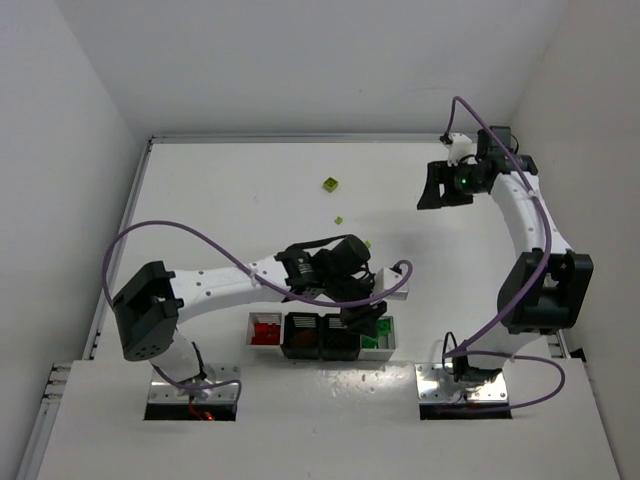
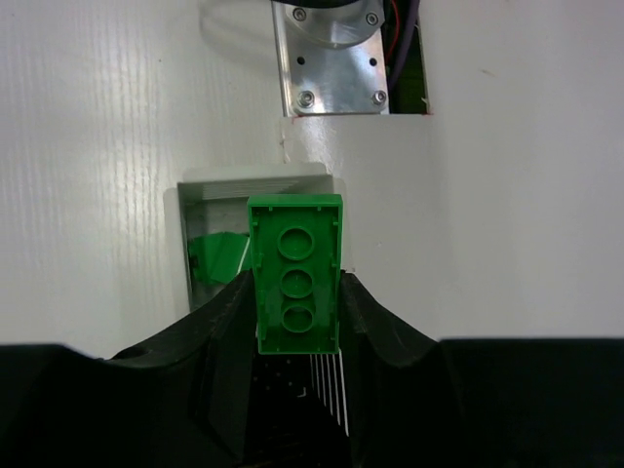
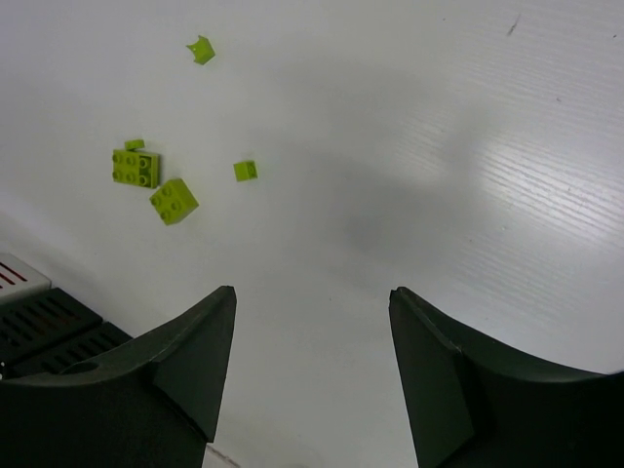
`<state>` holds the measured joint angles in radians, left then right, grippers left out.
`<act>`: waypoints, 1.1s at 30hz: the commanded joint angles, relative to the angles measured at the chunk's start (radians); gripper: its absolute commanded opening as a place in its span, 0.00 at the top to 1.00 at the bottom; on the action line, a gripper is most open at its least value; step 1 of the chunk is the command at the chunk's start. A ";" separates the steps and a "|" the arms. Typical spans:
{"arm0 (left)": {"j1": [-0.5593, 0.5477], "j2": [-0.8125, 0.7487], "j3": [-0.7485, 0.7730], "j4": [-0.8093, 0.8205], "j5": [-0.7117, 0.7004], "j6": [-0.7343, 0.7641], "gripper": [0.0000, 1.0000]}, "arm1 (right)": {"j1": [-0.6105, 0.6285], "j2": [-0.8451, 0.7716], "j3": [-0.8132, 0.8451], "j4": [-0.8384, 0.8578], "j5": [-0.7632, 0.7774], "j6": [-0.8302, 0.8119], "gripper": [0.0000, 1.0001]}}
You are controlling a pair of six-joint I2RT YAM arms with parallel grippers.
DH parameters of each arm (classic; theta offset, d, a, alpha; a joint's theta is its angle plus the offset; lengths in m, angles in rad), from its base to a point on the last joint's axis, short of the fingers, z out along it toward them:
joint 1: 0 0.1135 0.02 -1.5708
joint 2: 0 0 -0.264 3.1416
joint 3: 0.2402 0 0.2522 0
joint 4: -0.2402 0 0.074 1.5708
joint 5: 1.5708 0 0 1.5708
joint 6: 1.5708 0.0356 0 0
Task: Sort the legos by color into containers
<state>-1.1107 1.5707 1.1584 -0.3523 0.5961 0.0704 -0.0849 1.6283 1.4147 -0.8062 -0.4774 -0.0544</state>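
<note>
Over white bin (image 2: 255, 181), left gripper (image 2: 297, 292) pinches green brick (image 2: 295, 255); right gripper (image 3: 310, 297) spread.

right claw (image 3: 312, 366) agape, yellow-green legos (image 3: 156, 180) scattered on table (image 3: 439, 127)

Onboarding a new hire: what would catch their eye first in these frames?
The green lego pinched in the left gripper, poised over the white end bin that holds green pieces. Next, the yellow-green legos scattered loose on the table ahead of the right gripper, which is open and empty.
</note>
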 commanded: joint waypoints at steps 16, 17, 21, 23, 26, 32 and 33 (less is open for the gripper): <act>-0.021 -0.003 0.047 0.009 -0.079 0.049 0.13 | -0.007 -0.108 -0.052 0.117 -0.006 -0.015 0.29; -0.021 -0.017 0.073 -0.002 -0.096 0.049 0.01 | -0.007 -0.137 -0.065 0.131 0.005 -0.015 0.27; 0.067 -0.041 0.208 -0.053 -0.185 -0.020 0.00 | -0.007 -0.168 -0.042 0.145 0.040 -0.053 0.26; 0.148 -0.032 0.326 -0.101 -0.316 -0.131 0.00 | 0.005 -0.194 -0.033 0.157 0.068 -0.078 0.20; 0.268 0.033 0.510 -0.224 -0.351 -0.144 0.00 | -0.007 -0.228 -0.078 0.252 0.112 -0.015 0.01; 0.568 0.074 0.604 -0.292 -0.239 -0.218 0.00 | 0.010 -0.151 -0.008 0.099 -0.018 -0.182 0.05; 0.600 0.086 0.604 -0.301 -0.210 -0.218 0.00 | 0.019 -0.106 0.010 0.088 -0.033 -0.182 0.06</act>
<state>-0.5980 1.6241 1.7699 -0.5484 0.3248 -0.0937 -0.0822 1.4498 1.3674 -0.6666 -0.4408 -0.1638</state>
